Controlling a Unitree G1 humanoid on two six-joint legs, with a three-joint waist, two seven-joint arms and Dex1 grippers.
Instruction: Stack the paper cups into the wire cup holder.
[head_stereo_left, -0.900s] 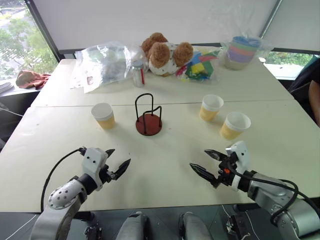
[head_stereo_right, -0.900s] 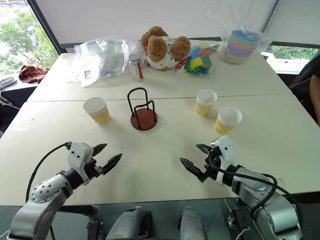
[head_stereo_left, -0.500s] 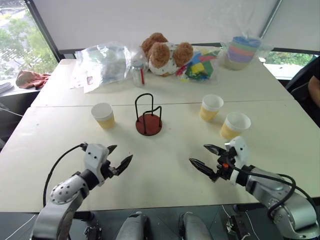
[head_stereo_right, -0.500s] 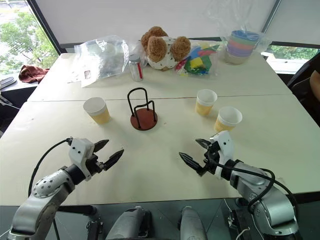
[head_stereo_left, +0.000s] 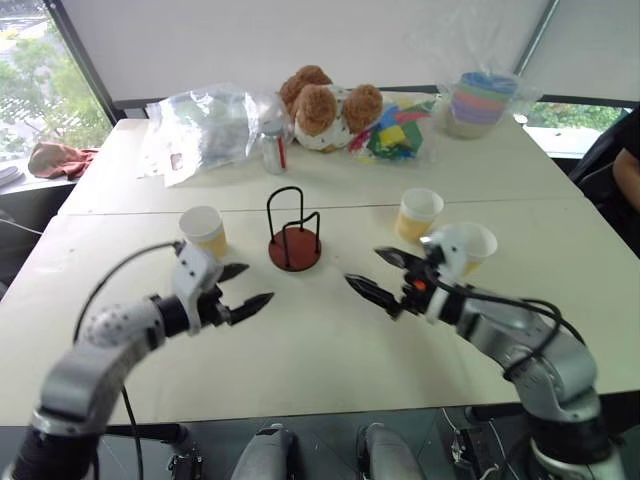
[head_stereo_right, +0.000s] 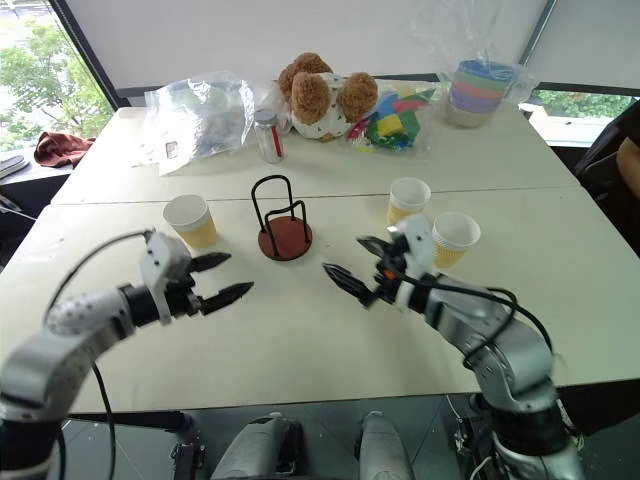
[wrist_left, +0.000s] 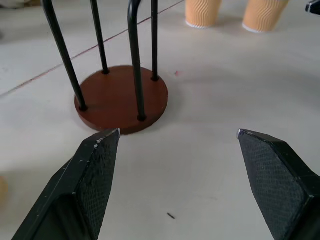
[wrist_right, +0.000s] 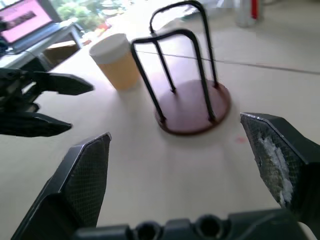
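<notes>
A: Where is the wire cup holder (head_stereo_left: 294, 236)?

B: It stands near the middle of the big white table (head_stereo_left: 330, 350). Its round red-brown base is flat on the top and its black wire loops point up. Nothing is inside it.

A: And the paper cups?

B: One paper cup (head_stereo_left: 204, 231) stands to the left of the holder, with a gap between them. Two paper cups stand on the right, one (head_stereo_left: 419, 214) farther back and one (head_stereo_left: 470, 246) closer to the robot. All three are upright and apart from each other.

A: What are the claws doing?

B: The left gripper (head_stereo_left: 244, 286) hangs over the table in front of the left cup. Its two black fingers are spread apart and hold nothing. The right gripper (head_stereo_left: 381, 277) hangs to the right of the holder, close to the nearer right cup. Its fingers are spread wide too, with nothing in them.

A: Is there room to move?

B: Yes. The table top between the two grippers and the near edge is bare. A thin seam runs across the table just behind the holder.

A: What is at the far edge?

B: A clear plastic bag (head_stereo_left: 200, 125), a small jar (head_stereo_left: 274, 148), a brown teddy bear (head_stereo_left: 322, 106), some bright toys (head_stereo_left: 398, 133), and a wrapped stack of pastel cups (head_stereo_left: 481, 101).
</notes>
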